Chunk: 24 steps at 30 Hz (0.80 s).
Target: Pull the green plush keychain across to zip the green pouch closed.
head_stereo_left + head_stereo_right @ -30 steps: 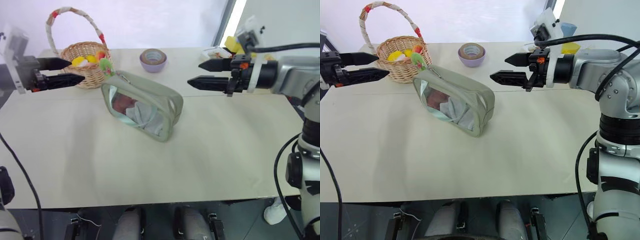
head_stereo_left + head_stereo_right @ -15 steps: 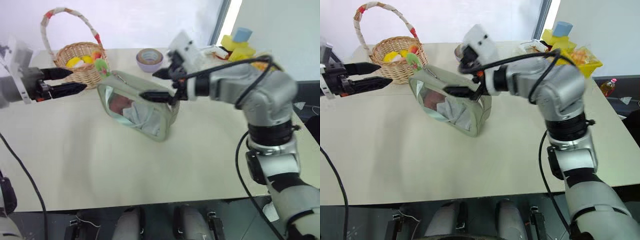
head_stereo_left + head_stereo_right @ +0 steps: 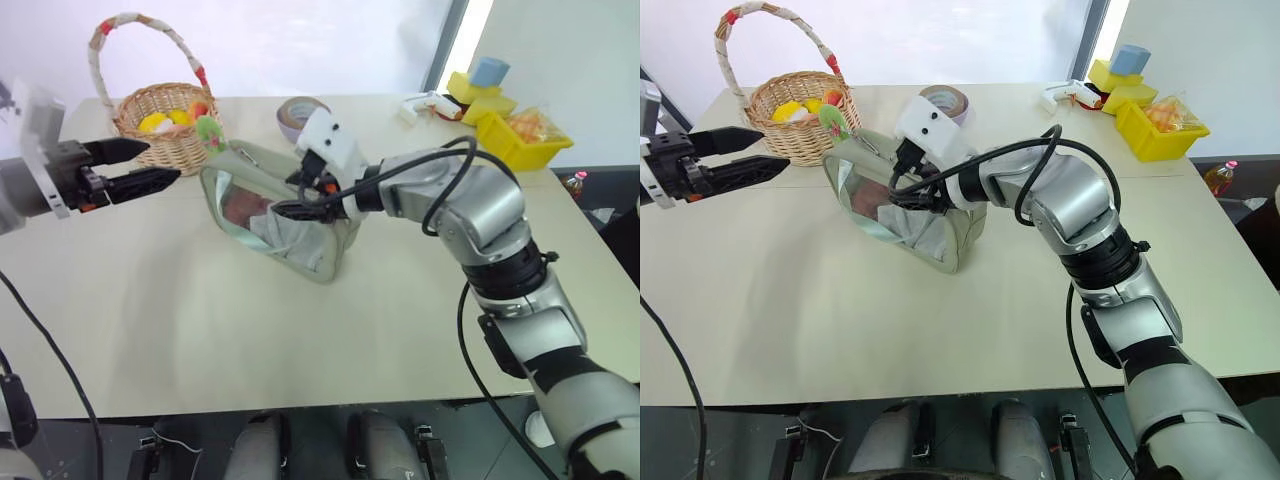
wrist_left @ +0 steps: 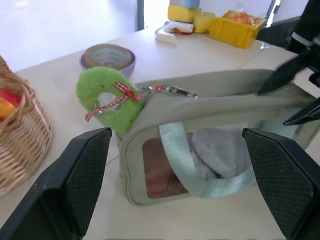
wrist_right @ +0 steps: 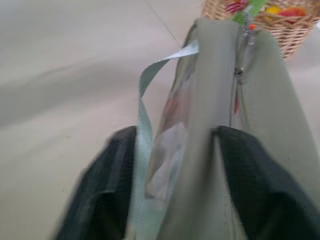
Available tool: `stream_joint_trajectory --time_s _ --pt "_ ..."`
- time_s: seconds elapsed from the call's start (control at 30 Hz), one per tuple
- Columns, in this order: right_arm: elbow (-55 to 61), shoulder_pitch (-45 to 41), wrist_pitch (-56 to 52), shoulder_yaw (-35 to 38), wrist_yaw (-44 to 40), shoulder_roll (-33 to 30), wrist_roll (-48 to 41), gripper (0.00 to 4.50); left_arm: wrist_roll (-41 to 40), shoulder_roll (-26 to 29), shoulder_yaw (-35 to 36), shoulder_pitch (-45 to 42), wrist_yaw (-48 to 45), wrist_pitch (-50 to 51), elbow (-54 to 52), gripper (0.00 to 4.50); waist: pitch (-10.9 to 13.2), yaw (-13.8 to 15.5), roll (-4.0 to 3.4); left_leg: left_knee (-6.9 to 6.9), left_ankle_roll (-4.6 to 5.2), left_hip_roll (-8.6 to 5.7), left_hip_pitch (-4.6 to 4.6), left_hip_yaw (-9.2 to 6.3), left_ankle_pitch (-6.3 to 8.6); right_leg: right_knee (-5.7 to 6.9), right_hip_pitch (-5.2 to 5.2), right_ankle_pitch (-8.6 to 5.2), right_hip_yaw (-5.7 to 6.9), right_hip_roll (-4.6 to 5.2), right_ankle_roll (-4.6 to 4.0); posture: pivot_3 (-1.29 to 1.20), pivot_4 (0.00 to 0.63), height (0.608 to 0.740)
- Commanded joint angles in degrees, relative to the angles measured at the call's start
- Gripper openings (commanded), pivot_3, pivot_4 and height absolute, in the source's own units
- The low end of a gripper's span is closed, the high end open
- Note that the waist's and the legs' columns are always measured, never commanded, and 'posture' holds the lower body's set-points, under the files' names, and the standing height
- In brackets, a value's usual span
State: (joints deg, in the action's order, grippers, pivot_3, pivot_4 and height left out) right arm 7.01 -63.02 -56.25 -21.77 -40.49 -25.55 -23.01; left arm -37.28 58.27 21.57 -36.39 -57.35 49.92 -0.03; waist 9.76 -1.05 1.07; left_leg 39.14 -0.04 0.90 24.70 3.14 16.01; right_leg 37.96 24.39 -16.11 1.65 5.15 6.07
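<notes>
The green pouch (image 3: 322, 255) stands mid-table, its clear window toward me and a pale strap (image 5: 146, 107) hanging from it. The green plush keychain (image 3: 209, 130) sticks up at its far left end, beside the basket, on a thin chain (image 4: 167, 90). My right gripper (image 3: 283, 196) reaches in from the right and is closing on the pouch's top edge, one finger (image 5: 102, 190) on each side of the fabric. My left gripper (image 3: 163, 160) hovers open and level, left of the keychain, with nothing between its fingers.
A wicker basket (image 3: 165, 145) with toy fruit stands just behind the keychain. A tape roll in a purple bowl (image 3: 945, 100) sits behind the pouch. A yellow bin (image 3: 512, 140) and blocks (image 3: 480, 85) are at the far right. Bare table (image 3: 200, 330) lies in front.
My right arm has swung left and down from the table's right side onto the pouch, and its fingers are closing on the pouch's top. The left gripper has stayed about where it was.
</notes>
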Motion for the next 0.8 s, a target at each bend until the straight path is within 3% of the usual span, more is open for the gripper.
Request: stream_joint_trajectory --time_s 0.03,0.07,0.2,0.47,0.8 --pt "1.3 -0.3 4.9 -1.3 -3.7 -2.1 3.0 0.53 -1.4 0.9 2.4 -0.4 0.9 0.1 -1.1 4.5 0.0 0.0 0.0 0.0 0.0 0.0 0.0 -0.01 0.0 0.0 0.0 0.0 0.01 0.0 0.0 0.0 0.15 0.739" --pt "1.1 -0.3 7.1 -2.5 -4.8 -3.0 4.6 0.06 -1.5 0.8 2.2 -0.3 1.1 0.0 -1.4 4.5 0.0 0.0 0.0 0.0 0.0 0.0 0.0 -0.01 0.0 0.0 0.0 0.0 0.01 0.0 0.0 0.0 0.15 0.739" --pt "-1.2 -0.9 20.2 -6.0 -12.3 -7.2 11.0 0.02 -1.8 0.8 1.7 -0.4 1.4 -0.4 -1.5 4.5 0.0 0.1 0.0 0.0 0.0 -0.02 0.0 0.0 0.0 -0.01 0.0 0.0 0.01 0.0 0.0 0.0 0.15 0.739" --pt "-12.0 -1.9 46.8 -2.4 -22.5 -7.6 15.4 0.02 -1.4 1.1 1.0 -1.6 1.4 -1.3 -0.3 4.5 0.0 0.0 0.0 0.0 -0.03 0.0 0.0 0.01 -0.02 -0.02 0.0 0.0 0.01 -0.01 0.0 0.0 0.15 0.739" --pt "-17.5 0.1 54.4 -0.1 -26.0 -5.1 16.8 0.02 -1.5 1.0 0.9 -1.3 2.1 -1.2 -1.1 4.5 0.0 0.0 0.0 0.0 -0.09 0.02 0.0 0.01 -0.05 -0.02 0.0 0.0 0.01 -0.01 0.0 0.0 0.15 0.739"
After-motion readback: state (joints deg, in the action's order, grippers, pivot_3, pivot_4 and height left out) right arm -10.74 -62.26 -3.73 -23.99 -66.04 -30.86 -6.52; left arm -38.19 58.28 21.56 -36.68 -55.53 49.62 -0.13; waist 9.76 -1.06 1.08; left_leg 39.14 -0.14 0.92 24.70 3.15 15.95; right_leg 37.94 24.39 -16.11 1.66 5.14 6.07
